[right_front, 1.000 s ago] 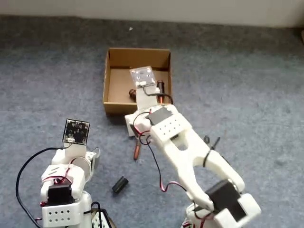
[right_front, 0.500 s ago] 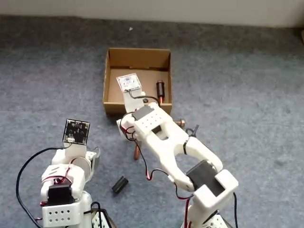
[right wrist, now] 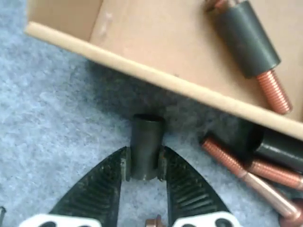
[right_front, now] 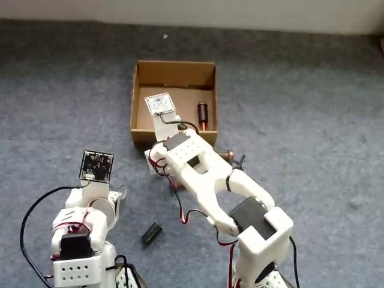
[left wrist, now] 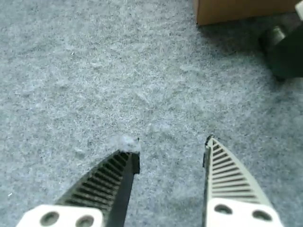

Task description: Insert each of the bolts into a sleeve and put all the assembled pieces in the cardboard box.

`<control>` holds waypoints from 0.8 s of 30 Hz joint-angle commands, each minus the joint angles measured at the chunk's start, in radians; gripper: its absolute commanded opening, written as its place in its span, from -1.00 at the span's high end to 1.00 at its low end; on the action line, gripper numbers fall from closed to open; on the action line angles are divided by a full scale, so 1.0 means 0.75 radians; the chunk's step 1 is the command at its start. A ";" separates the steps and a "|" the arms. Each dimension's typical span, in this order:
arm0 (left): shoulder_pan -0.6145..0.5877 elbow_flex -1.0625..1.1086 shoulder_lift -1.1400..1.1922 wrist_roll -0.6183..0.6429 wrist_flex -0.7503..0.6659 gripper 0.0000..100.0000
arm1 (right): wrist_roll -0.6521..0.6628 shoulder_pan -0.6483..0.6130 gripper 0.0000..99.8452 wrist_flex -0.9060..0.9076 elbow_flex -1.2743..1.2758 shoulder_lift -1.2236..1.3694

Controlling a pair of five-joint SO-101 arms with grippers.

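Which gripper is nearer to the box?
Right. The right gripper is just outside the box, jaws shut on a sleeve; the left gripper is farther back over the carpet.

The bench is covered in grey, carpet-like fabric that runs under and all around the left jaws and the right jaws. A small pale tuft of fluff sits on it right at the tip of the dark side of the left jaws. Well beyond the right jaws a pale strip borders the grey, with a tiny white speck just before it.
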 commanded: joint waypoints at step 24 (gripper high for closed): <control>-0.013 -0.005 -0.011 -0.008 -0.023 0.53 | 0.223 0.261 0.99 0.701 0.285 -1.014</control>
